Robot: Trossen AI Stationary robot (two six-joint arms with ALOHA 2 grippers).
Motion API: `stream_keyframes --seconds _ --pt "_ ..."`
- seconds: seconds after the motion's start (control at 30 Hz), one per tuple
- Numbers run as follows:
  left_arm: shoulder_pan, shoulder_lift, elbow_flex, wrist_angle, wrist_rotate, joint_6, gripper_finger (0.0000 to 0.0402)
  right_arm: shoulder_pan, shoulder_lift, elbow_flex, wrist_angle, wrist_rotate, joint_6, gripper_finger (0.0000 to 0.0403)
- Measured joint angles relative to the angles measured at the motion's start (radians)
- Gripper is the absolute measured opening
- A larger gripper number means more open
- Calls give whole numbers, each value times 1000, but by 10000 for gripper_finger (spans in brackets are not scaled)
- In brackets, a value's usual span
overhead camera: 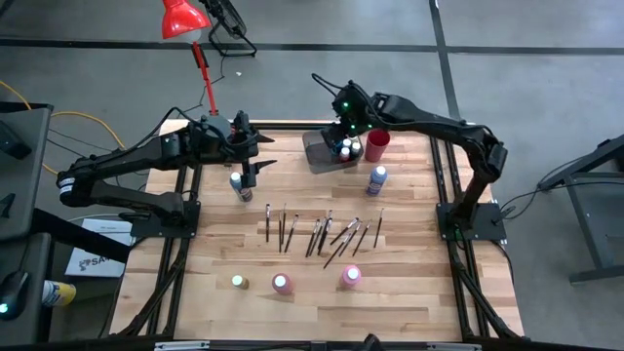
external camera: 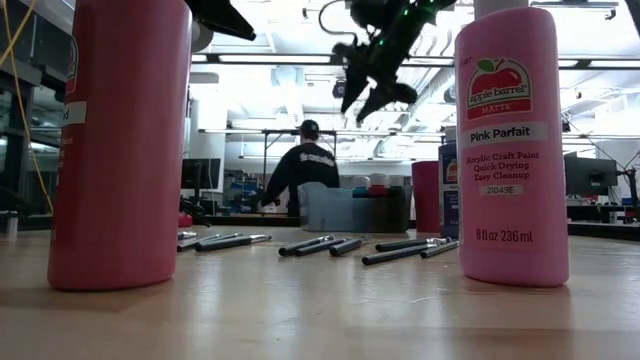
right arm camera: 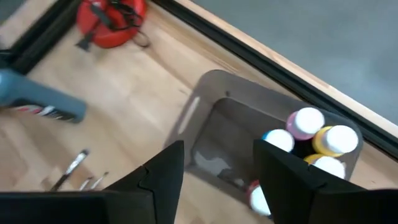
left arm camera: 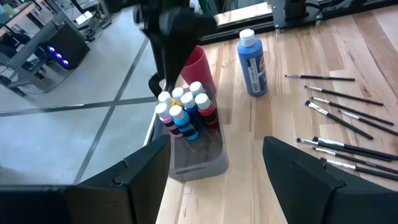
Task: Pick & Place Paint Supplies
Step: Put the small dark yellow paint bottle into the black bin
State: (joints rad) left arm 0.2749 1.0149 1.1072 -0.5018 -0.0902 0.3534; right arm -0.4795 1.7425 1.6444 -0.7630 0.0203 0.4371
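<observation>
Several white-capped paint bottles (left arm camera: 183,112) clustered upright in grey bin (left arm camera: 199,163).

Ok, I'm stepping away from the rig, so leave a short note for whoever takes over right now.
Left gripper: open, empty, above the table near a grey bottle.
Right gripper: open, empty, above the grey bin.
Done: a cluster of small paint bottles stands in the bin, beside the red cup.
Left: the grey bottle, a blue bottle, three bottles at the front, and the row of paintbrushes on the table.
</observation>
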Motion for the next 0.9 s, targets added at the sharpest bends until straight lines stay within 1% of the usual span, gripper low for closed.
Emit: stream_keyframes --seconds 0.1,0.2,0.53,0.73,0.9 --pt "0 0 0 -9 0 0 251 30 -38 0 -19 0 10 182" --pt "0 0 0 -21 0 0 251 58 -72 0 -73 1 55 179" --pt "0 0 0 -25 23 7 251 181 -145 0 -334 -2 203 176" --pt "0 -1 0 -33 24 8 251 256 -158 0 -359 7 288 176" --pt "0 -25 1 -110 83 3 251 313 -158 0 -369 12 326 176"
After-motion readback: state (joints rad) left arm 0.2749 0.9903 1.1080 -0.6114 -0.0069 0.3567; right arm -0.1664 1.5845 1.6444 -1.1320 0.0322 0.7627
